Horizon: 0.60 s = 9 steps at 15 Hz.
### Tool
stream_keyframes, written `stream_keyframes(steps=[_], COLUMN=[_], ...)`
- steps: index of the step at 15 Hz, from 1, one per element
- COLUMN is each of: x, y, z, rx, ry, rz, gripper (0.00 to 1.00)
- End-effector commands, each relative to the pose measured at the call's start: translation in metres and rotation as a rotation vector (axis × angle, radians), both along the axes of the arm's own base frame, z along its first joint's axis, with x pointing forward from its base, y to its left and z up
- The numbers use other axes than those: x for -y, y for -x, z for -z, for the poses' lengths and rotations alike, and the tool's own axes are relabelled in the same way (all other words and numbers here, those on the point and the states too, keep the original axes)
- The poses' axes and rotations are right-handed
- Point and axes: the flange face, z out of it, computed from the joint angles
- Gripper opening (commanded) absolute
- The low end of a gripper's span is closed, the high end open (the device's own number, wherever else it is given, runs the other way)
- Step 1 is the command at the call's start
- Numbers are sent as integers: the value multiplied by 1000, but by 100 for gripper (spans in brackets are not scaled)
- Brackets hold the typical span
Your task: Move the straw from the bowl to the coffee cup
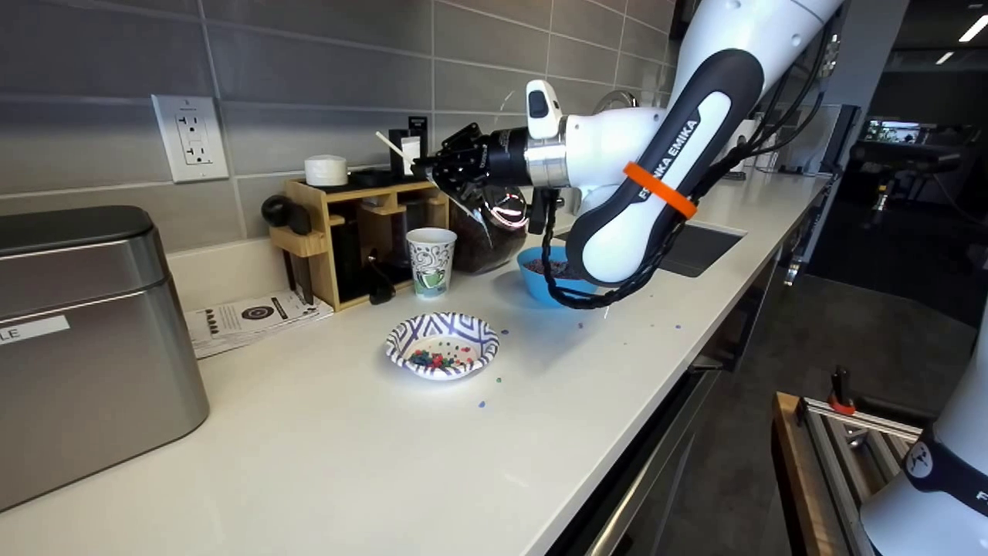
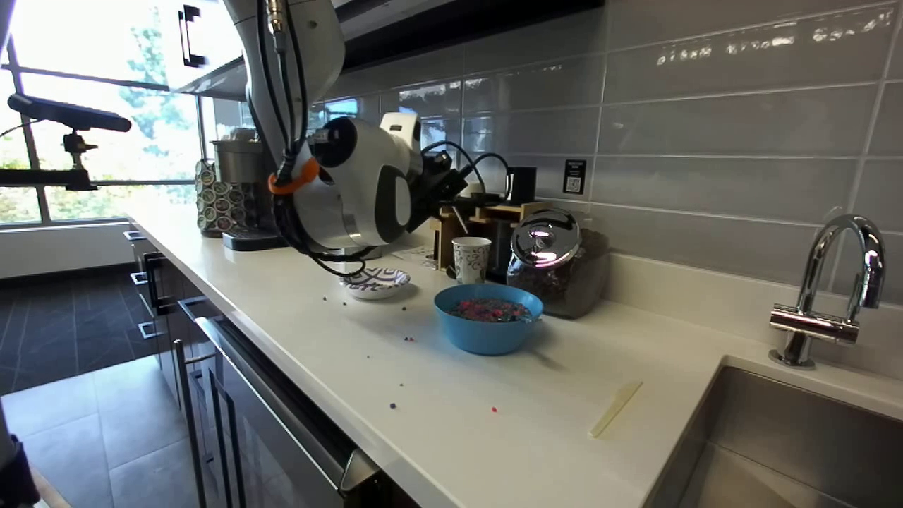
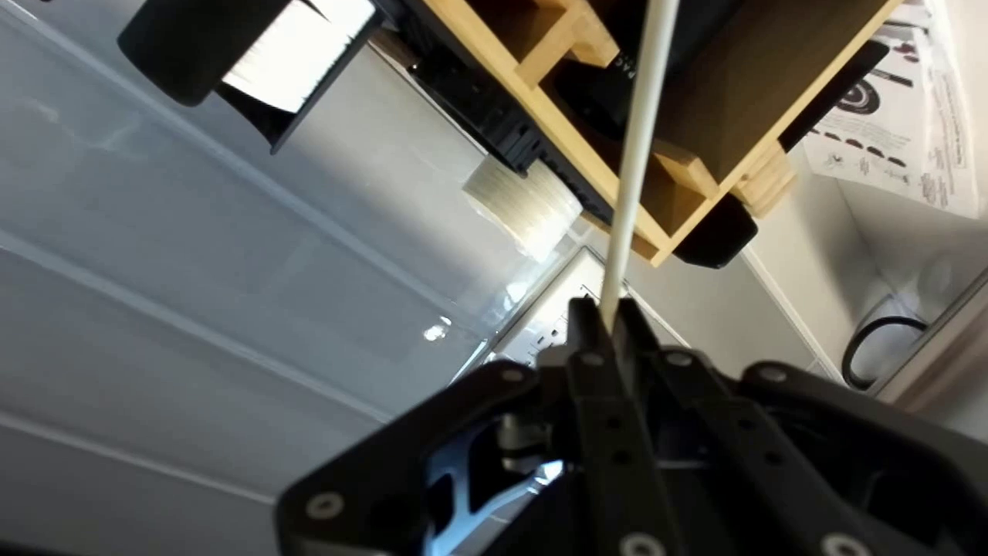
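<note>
Straw pinched in my gripper
My 2 fingertips hold it tilted, higher than the printed paper coffee cup.

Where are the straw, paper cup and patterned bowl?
Straw [image 3: 636, 154]: the wrist view, on its shaft.
Paper cup [image 1: 431, 262]: an exterior view, on its printed side.
Patterned bowl [image 1: 441, 327]: an exterior view, on its inner wall.

Cream straw, blue-patterned white bowl, green-printed white coffee cup
</note>
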Motion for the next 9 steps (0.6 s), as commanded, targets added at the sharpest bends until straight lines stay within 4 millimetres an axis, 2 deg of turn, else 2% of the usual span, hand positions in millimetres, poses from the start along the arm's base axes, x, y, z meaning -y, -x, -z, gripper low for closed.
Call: stream_keyframes(steps=[1,9], x=[0,-4], y=[-20,-49], z=[6,16], rx=[30,33], ry=[-24,-37], rz=[-44,-85], gripper=[1,1])
